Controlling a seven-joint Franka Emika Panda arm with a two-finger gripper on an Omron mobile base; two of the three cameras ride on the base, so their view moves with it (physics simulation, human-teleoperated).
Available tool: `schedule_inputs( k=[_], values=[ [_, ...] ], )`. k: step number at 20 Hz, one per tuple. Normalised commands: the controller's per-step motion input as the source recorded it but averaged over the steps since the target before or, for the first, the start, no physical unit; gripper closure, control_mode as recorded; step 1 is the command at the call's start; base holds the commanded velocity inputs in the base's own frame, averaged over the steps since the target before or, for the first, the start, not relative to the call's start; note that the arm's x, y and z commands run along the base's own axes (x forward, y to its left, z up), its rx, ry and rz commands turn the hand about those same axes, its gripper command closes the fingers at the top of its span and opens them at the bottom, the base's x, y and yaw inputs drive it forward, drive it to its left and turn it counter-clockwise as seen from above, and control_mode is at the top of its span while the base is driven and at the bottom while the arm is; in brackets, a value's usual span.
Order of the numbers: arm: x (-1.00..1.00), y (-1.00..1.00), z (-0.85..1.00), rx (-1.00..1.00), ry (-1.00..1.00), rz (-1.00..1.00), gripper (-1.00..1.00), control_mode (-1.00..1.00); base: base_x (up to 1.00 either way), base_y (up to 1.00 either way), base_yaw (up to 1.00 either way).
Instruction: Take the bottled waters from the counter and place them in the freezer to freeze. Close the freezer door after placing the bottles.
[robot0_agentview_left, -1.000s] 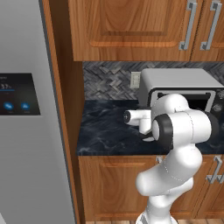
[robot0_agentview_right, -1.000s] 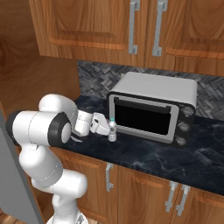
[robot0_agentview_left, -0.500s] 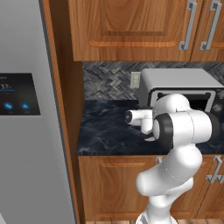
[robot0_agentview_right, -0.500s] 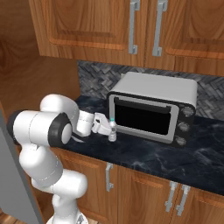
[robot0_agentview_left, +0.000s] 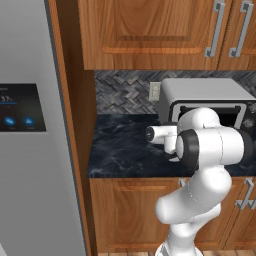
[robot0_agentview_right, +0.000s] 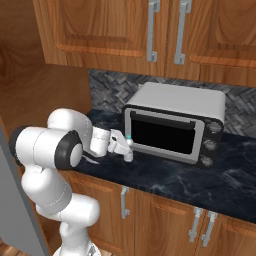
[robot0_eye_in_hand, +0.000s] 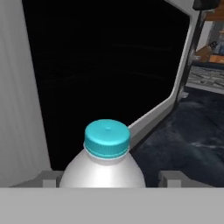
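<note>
Standing upright on the counter (robot0_agentview_right: 165, 180) just in front of the microwave's (robot0_agentview_right: 175, 125) dark window, the whitish bottle (robot0_eye_in_hand: 103, 168) with its blue cap (robot0_eye_in_hand: 107, 138) was found near the counter's front edge, toward its left end. The tool (robot0_agentview_right: 121, 146) was level with it, one pale finger (robot0_eye_in_hand: 48, 178) showing on each side of the bottle's shoulder in the hand view. Whether the pads were already pressing the plastic could not be told; the gap looked middling, neither wide nor shut, and the bottle rested on the counter.

Handling, as judged: a small, slim plastic bottle full of water should be light but top-steady only while upright. The thin wall would likely give under a hard squeeze, and the smooth round surface could slip or twist between flat pads. The safest hold appeared to be across the body just below the shoulder, where the tool sat, rather than on the cap.

Pose: the forearm reached out horizontally from the base over the front edge of the counter, wrist bent, hand pointing at the microwave door. The grey fridge door (robot0_agentview_left: 30, 150) with the touchscreen stood well apart, beyond the counter's left end.
</note>
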Motion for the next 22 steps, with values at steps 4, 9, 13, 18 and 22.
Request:
schedule_inputs(
  k=[4,9,13,18,22],
  values=[
    [0.00,0.00,0.00,0.00,0.00,0.00,1.00,-1.00,0.00,0.00,0.00],
    [0.00,0.00,0.00,0.00,0.00,0.00,1.00,-1.00,0.00,0.00,0.00],
    [0.00,0.12,0.01,0.00,0.00,0.00,1.00,-1.00,0.00,0.00,0.00],
    [-0.10,0.50,0.45,0.03,0.06,0.06,1.00,-1.00,0.00,0.00,0.00],
    [-0.20,0.56,0.72,0.02,0.14,0.19,1.00,-1.00,0.00,0.00,0.00]
  ],
)
